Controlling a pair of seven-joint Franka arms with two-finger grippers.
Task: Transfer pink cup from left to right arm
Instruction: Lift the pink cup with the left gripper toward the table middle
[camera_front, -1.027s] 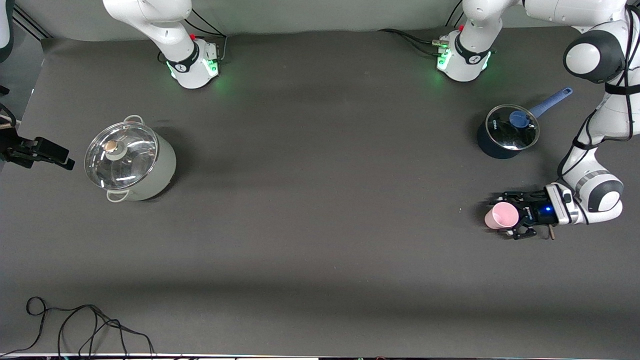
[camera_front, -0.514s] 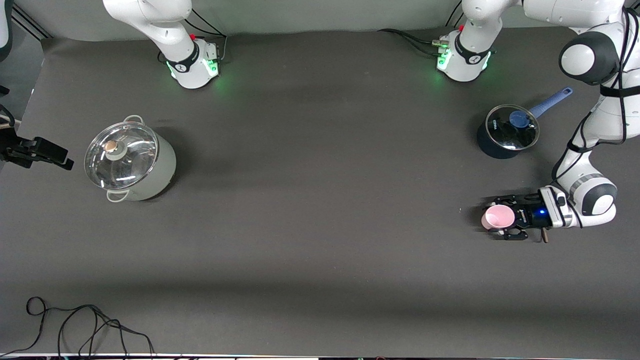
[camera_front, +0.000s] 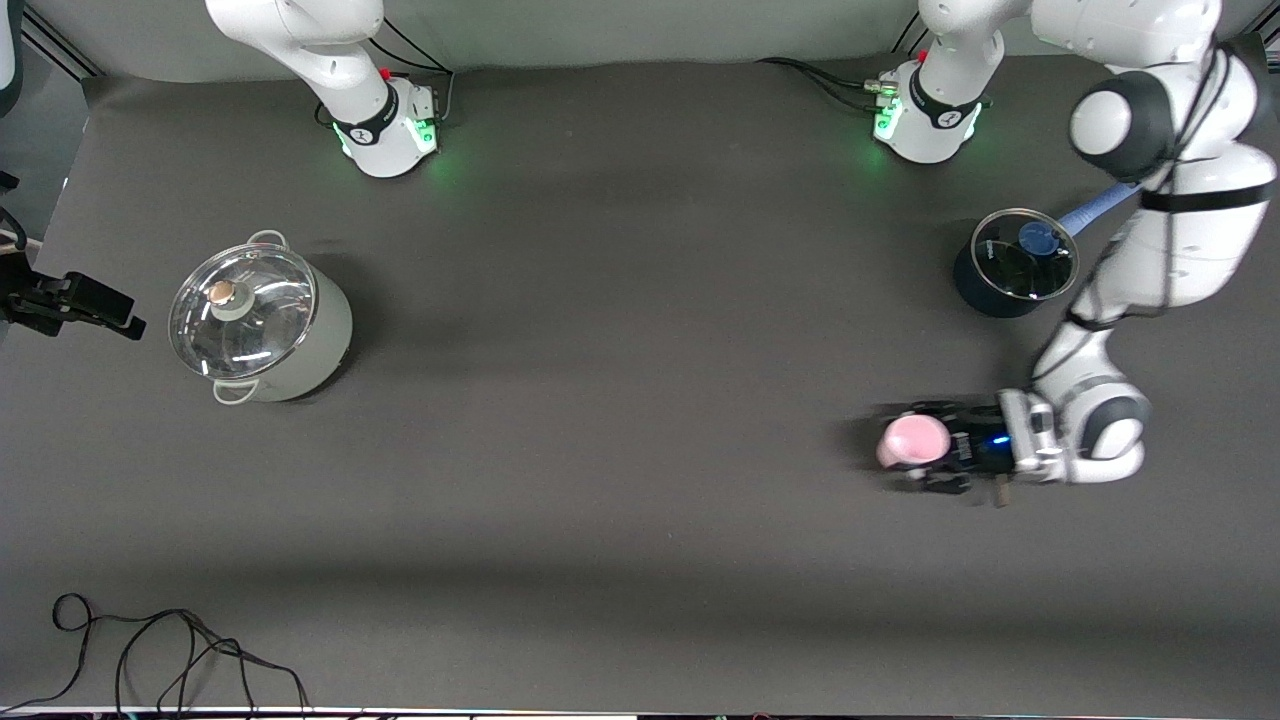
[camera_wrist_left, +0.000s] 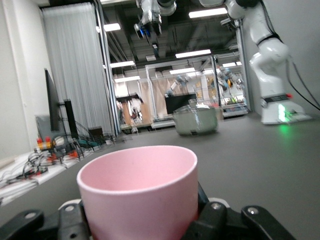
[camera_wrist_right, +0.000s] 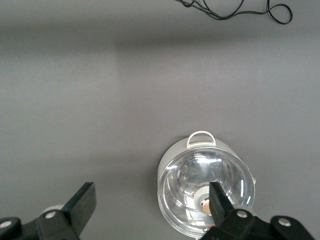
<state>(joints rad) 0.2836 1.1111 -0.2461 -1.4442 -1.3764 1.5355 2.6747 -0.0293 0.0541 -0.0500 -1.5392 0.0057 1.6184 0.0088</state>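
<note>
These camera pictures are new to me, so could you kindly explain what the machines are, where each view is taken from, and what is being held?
Two white robot arms stand at a dark table. The wide picture looks down from across the table; the other two come from cameras on each arm's wrist. The left gripper is shut on the pink cup, holding it over bare table toward the left arm's end. The right gripper, open, waits above the grey pot with its glass lid. A small blue saucepan sits near the left arm's base, and a black cable lies at the table's near edge.
</note>
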